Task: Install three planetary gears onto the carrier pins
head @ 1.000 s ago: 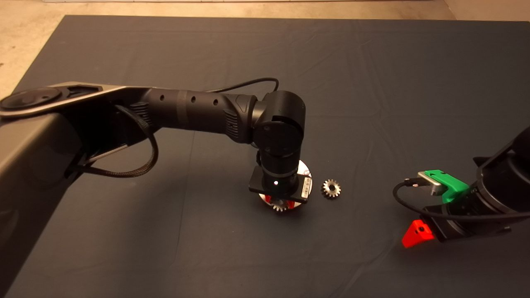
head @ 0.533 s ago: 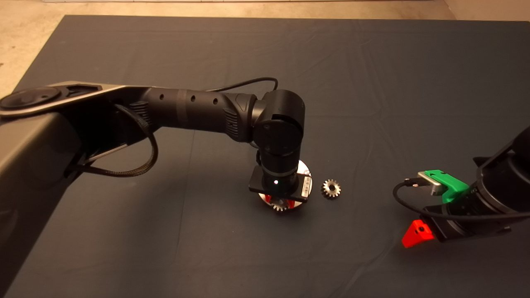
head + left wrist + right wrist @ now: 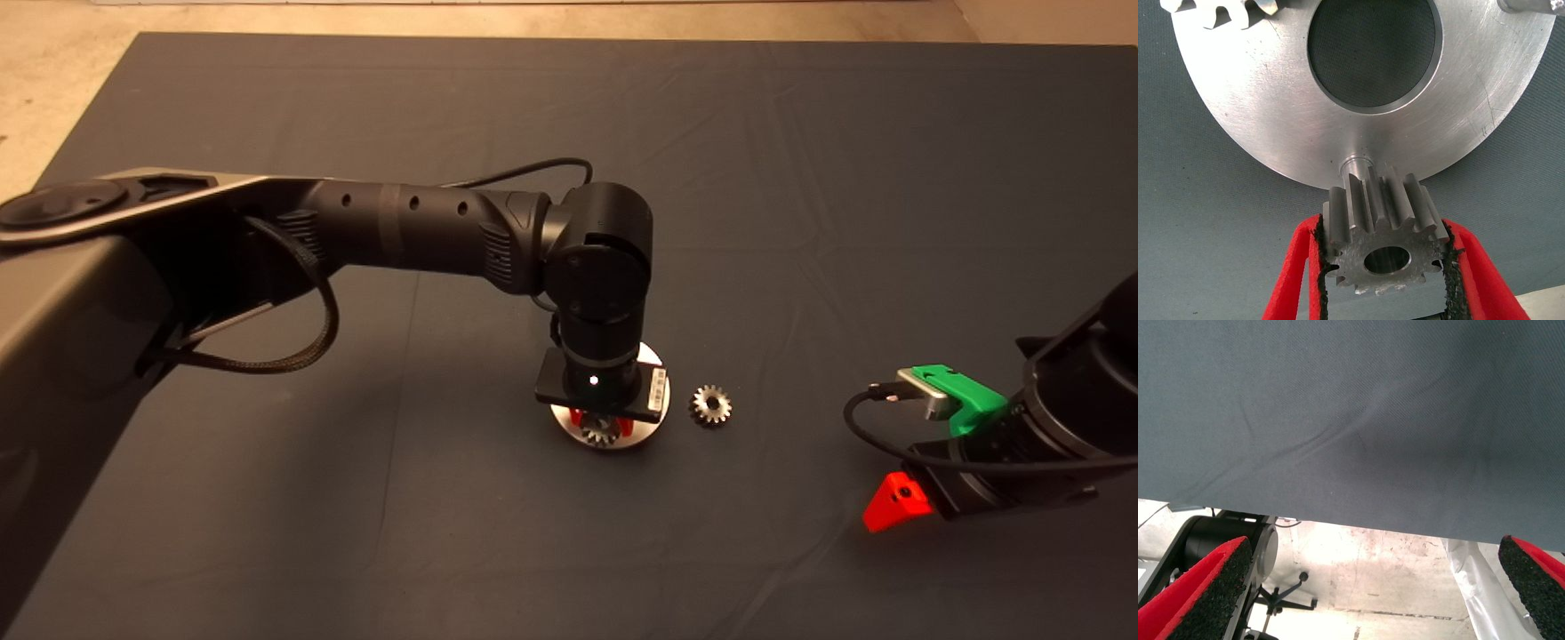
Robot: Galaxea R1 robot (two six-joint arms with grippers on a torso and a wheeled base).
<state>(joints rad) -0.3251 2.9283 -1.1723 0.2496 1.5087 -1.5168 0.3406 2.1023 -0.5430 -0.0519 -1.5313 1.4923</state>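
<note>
My left gripper is shut on a small silvery planetary gear, its centre hole facing the wrist camera. Directly past the gear, one carrier pin stands at the rim of the round silver disc; I cannot tell whether gear and pin touch. A second gear sits on the disc's far side, and another pin shows at the rim. In the head view the left gripper hangs over the disc, and a loose gear lies on the mat just to its right.
My right gripper waits at the lower right edge of the mat, its fingers wide apart with nothing between them. Its wrist view shows the dark mat and the floor beyond its edge.
The left arm has shifted slightly toward the far side with the gear held, so more of the disc's near rim now shows. The right arm and loose gear have not moved.
</note>
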